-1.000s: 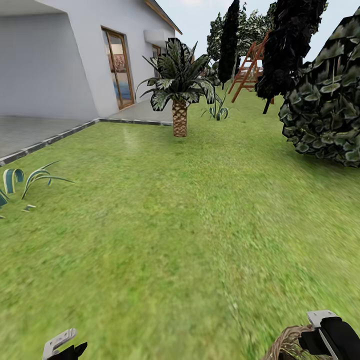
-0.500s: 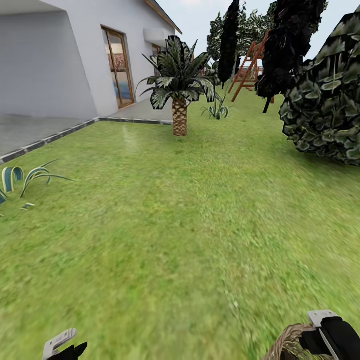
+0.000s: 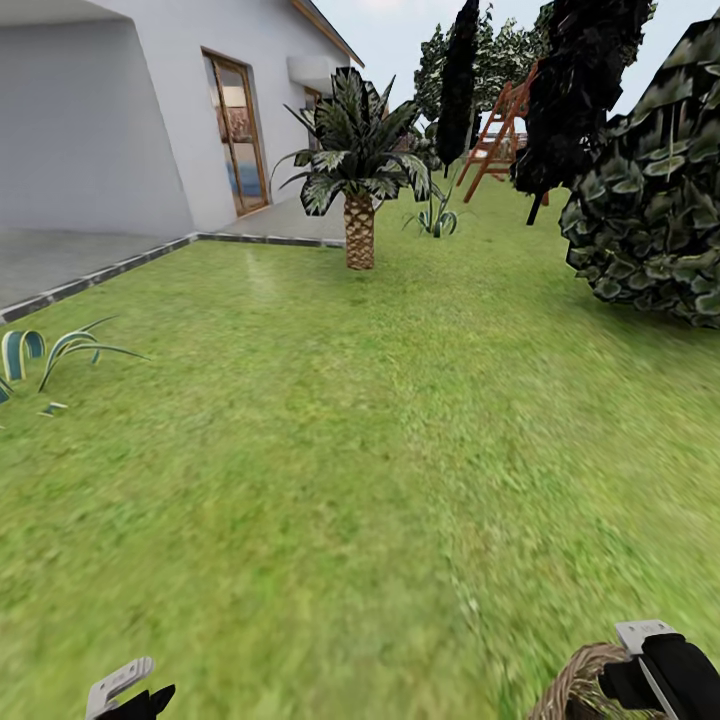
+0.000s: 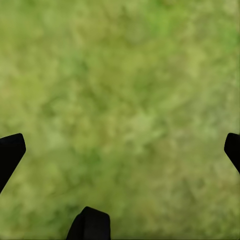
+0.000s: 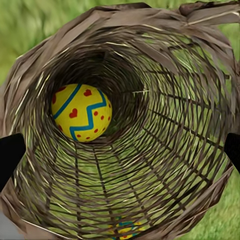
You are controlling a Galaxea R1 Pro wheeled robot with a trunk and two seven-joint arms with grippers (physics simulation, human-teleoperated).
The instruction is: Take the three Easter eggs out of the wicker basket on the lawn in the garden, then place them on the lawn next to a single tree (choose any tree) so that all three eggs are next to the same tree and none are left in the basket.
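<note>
Low at the left, the left gripper (image 3: 128, 688) hangs over bare lawn (image 3: 330, 450), jaws spread and empty. Ahead stands a palm (image 3: 358, 190), not a proper tree. At the right, the right gripper (image 3: 655, 672) meets the wicker basket (image 5: 165, 150) rim; whether its jaws clamp it I cannot tell. One Easter egg (image 5: 81, 112) lies inside; tilting could roll it out early.
</note>
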